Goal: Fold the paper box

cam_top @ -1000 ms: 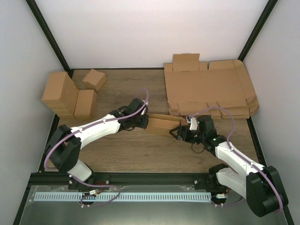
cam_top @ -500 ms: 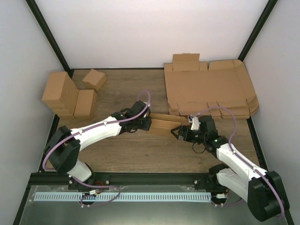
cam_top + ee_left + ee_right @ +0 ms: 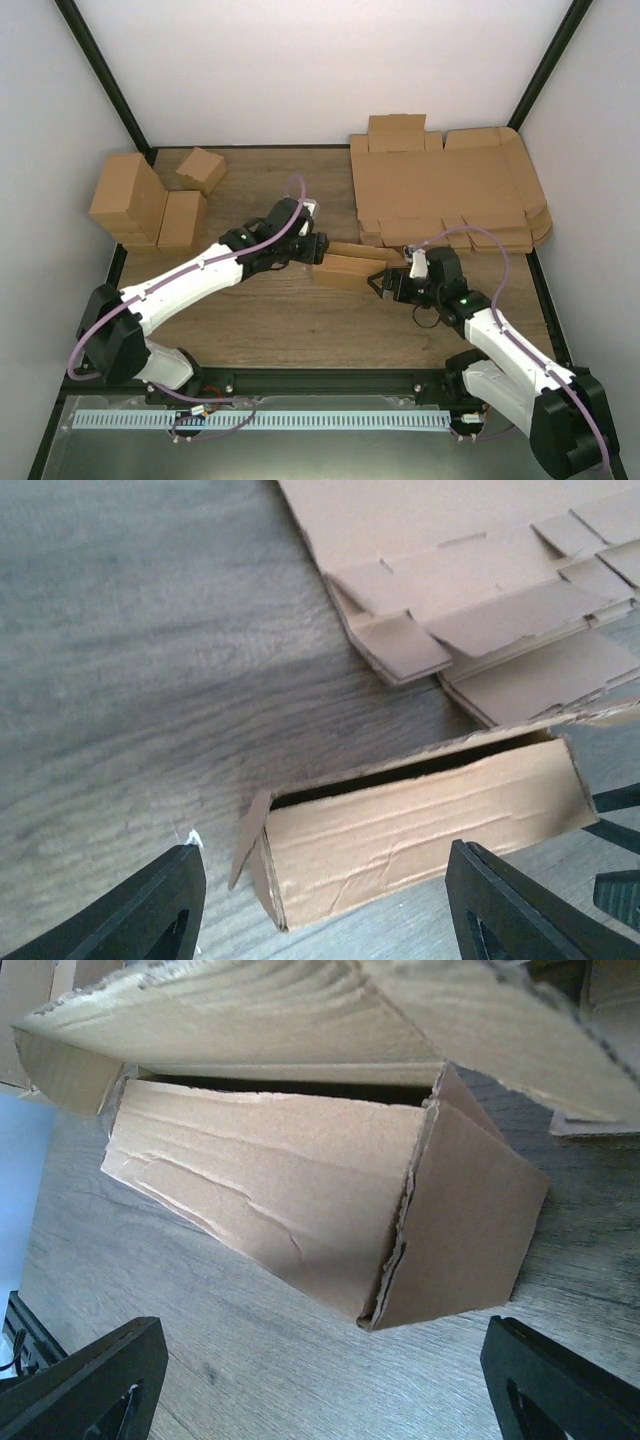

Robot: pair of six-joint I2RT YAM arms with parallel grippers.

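My left gripper (image 3: 320, 251) has its jaws spread wide at the left end of the paper box (image 3: 350, 266). My right gripper (image 3: 384, 285) gapes at its right end, and neither pinches it. The box lies mid-table (image 3: 300, 325). A pile of flat sheets (image 3: 450, 190) crowds just beyond it, far right, and the folded boxes (image 3: 150, 205) stand far left.

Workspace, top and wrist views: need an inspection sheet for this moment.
Surface: wooden table, no spills seen, a small white mark by the box's left end.
Job's things: paper box lying between the grippers, long seam gaping, flap ajar at the end by the left arm.
Clutter: pile of flat cardboard sheets at far right; folded boxes at far left.
Grippers: left gripper and right gripper both open, one at each end of the box, neither gripping it.
Cables: purple cables looped over both arms, no snag seen.
Surroundings: white walls, black frame posts.
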